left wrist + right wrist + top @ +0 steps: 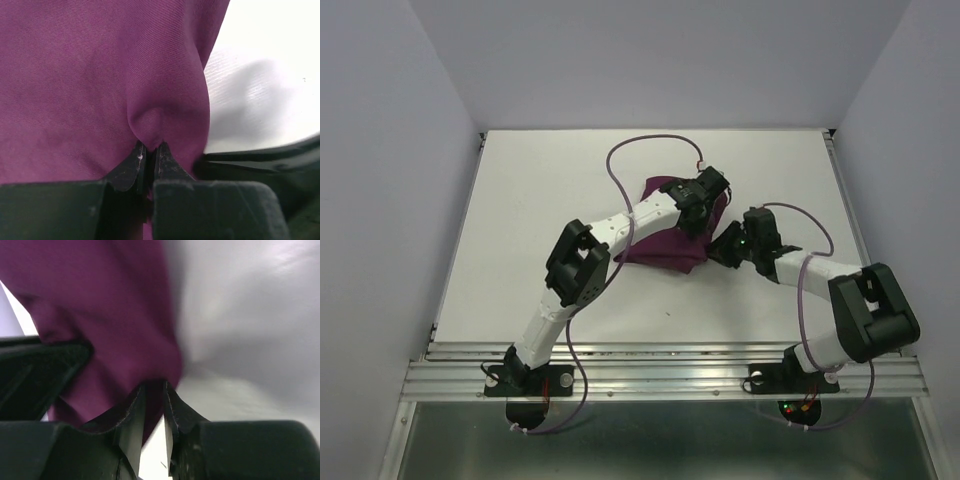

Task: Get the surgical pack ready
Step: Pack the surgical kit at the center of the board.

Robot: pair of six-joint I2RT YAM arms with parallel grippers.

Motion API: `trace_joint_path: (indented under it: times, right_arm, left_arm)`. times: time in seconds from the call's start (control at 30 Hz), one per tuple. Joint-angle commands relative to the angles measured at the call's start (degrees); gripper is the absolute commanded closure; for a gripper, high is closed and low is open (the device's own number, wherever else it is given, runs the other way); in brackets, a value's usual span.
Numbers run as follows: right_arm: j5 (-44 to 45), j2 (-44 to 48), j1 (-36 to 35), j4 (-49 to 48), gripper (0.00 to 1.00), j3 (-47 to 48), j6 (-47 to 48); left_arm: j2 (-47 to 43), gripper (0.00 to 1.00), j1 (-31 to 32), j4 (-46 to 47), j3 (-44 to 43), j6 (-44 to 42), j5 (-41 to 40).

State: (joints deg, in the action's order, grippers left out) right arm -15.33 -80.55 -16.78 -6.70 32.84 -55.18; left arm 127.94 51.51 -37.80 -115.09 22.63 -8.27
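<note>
On the table (540,200), left gripper (149,156) and right gripper (155,396) each pinch purple cloth (658,248), apparently at its right edge.

A flat white rectangular table (520,200) fills the middle of the overhead view. A thin pale metal left side rail (460,235) runs along its left edge, and a matching right side rail (847,200) along its right edge, both reaching the far corners. A wide ribbed aluminium bar (660,372) lies across the near edge, and below it is a dull grey metal sheet (650,440). Plain pale lavender walls (650,60) enclose the table at the far edge and on both sides. In the left wrist view the table's white surface (265,45) carries a soft grey shadow. In the right wrist view it is blurred and grey-white (250,315).
</note>
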Motion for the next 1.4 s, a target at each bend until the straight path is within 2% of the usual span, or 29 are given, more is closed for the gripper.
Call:
trace_joint_path:
  times: [0.0, 0.27, 0.5, 0.63, 0.73, 0.87, 0.97, 1.17, 1.37]
  right_arm:
    - [0.0, -6.3, -2.6, -6.5, 0.75, 6.5, -1.1]
    - [-1.9, -12.6, -4.0, -12.9, 0.75, 8.6, -3.0]
    - [-4.7, -17.1, -4.0, -13.0, 0.77, 12.1, -1.5]
    - [0.3, -9.9, -3.0, -10.3, 0.76, 7.2, -0.4]
    - [2.1, -0.9, 2.8, -9.7, 0.76, 0.7, -1.5]
    - [4.0, 3.4, 5.0, -6.6, 0.76, 0.1, -0.5]
    - [4.1, 0.6, 5.0, -6.1, 0.77, 2.0, -0.7]
    - [1.3, -7.9, 5.0, -6.7, 0.90, 8.8, 0.1]
    - [-3.4, -14.3, 5.0, -11.6, 0.92, 12.5, -1.6]
  left_arm:
    - [-5.6, 1.00, 0.4, 2.7, -1.8, 0.7, 4.0]
    - [-5.9, 1.00, 0.4, 3.6, -1.9, 0.4, 5.5]
    - [-7.6, 1.00, 0.2, 5.2, -0.3, 0.9, 6.5]
    - [-8.4, 1.00, -0.6, 4.4, 0.8, 0.7, 6.1]
    - [-10.0, 1.00, -1.1, 5.9, 3.1, 0.5, 6.5]
    - [-10.7, 1.00, -1.2, 6.2, 3.2, 0.6, 7.4]
    - [-10.9, 1.00, -1.2, 6.2, 3.1, 0.5, 7.6]
    - [-11.2, 1.00, -1.2, 6.3, 3.5, 0.5, 8.0]
    - [-10.7, 1.00, -1.2, 6.3, 2.6, 0.6, 10.1]
